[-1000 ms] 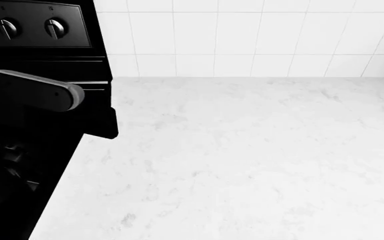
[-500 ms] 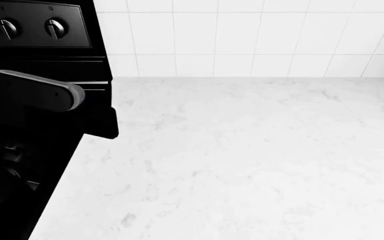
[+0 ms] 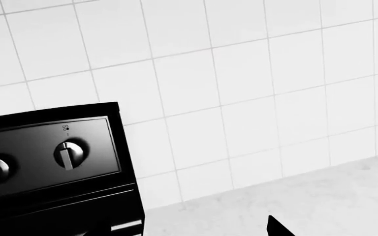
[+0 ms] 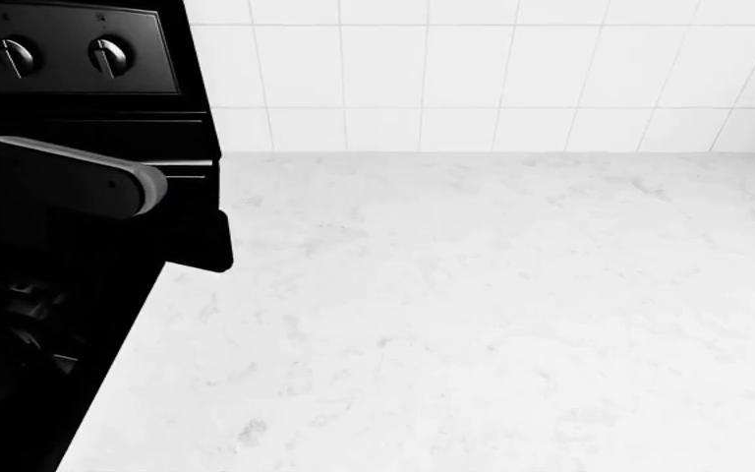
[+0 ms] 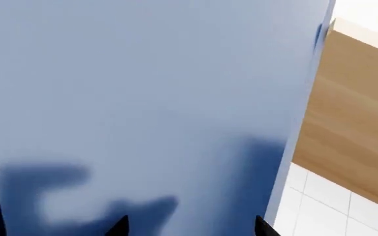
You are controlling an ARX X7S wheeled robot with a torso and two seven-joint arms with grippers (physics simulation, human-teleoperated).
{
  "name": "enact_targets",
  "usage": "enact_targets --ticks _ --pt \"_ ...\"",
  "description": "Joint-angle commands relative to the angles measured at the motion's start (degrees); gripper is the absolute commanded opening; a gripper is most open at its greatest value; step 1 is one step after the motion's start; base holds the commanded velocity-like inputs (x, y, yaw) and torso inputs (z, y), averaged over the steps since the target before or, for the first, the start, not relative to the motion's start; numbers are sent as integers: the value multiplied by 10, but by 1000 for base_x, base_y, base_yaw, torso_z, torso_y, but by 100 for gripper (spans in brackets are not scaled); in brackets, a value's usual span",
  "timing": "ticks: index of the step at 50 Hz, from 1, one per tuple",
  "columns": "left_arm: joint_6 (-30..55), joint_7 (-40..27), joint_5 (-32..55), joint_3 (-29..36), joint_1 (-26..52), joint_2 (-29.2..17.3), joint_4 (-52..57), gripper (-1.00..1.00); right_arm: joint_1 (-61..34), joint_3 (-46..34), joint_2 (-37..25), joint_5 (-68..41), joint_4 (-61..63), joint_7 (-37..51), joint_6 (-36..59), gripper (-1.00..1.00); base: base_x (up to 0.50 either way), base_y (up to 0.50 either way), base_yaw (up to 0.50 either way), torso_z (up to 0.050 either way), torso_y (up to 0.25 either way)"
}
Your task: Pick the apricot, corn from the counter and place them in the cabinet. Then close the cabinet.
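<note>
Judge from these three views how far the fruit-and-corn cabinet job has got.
Done: cannot be confirmed; no apricot or corn shows on the visible counter, and the cabinet's inside is unseen.
In hand: the right gripper faces a blue cabinet door at close range; only fingertip tips show.
Left: closing the door, which seems to stand ajar beside a wooden panel.

A white tiled wall (image 4: 509,74) runs along the far side, its square tiles split by thin grey grout. At the left stands a black stove (image 4: 83,128) with two round knobs (image 4: 110,55) on its panel. Elsewhere, a pale blue panel (image 5: 143,108) sits beside light wood boards (image 5: 353,123).
</note>
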State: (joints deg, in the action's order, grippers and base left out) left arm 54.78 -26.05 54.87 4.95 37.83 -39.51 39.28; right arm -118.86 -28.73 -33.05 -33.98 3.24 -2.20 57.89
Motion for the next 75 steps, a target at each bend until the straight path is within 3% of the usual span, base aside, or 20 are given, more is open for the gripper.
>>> enact_targets --ticks 1,53,75 --pt "-4 0 -1 2 -2 -1 -1 100 -26 -92 45 -1 -32 -61 -3 100 11 5 7 0 -12" --pt "-13 -2 3 4 -3 -7 -4 100 -101 -258 84 115 -144 -107 31 100 5 2 5 1 -7" --pt "-11 -7 11 1 -1 -11 -1 100 -118 -366 123 190 -254 -163 -28 100 7 0 3 1 -10"
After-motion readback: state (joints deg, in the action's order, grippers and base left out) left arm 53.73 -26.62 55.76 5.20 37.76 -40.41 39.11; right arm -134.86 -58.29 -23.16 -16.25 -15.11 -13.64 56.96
